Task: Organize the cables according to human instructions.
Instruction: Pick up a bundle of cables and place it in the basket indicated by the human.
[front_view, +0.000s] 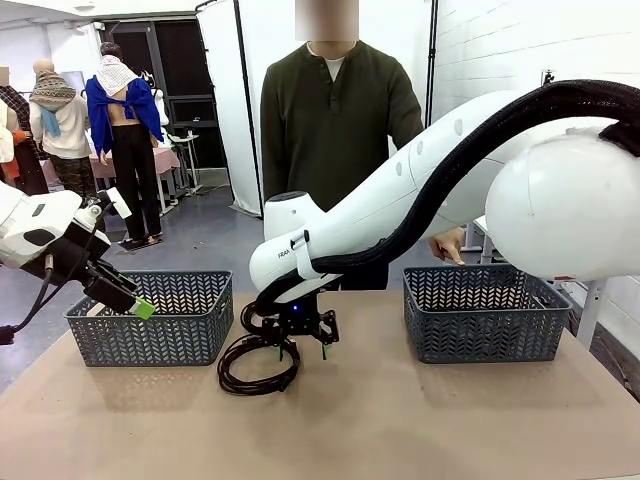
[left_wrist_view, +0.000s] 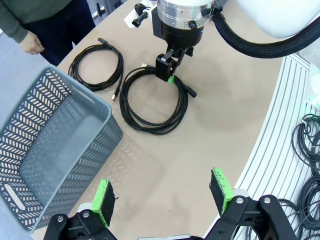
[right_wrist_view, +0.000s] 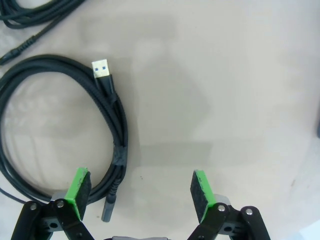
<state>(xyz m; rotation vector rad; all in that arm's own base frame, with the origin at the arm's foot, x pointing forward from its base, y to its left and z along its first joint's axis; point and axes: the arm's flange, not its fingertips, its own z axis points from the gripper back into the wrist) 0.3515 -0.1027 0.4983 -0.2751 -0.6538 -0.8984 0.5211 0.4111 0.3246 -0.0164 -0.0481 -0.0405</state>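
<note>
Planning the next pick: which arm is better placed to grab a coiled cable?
Right. The right gripper hangs open over the coiled USB cable, strands between its pads. The left gripper, also open, sits off by the grey lattice basket.

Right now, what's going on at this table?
The right gripper hangs open over a coiled black cable lying on the table between the left basket and the right basket. One side of the coil sits between its pads, not yet gripped. A second coiled cable lies beside it. The left gripper hovers open by the left basket, holding nothing. A person stands at the far side, one hand by the right basket.
</note>
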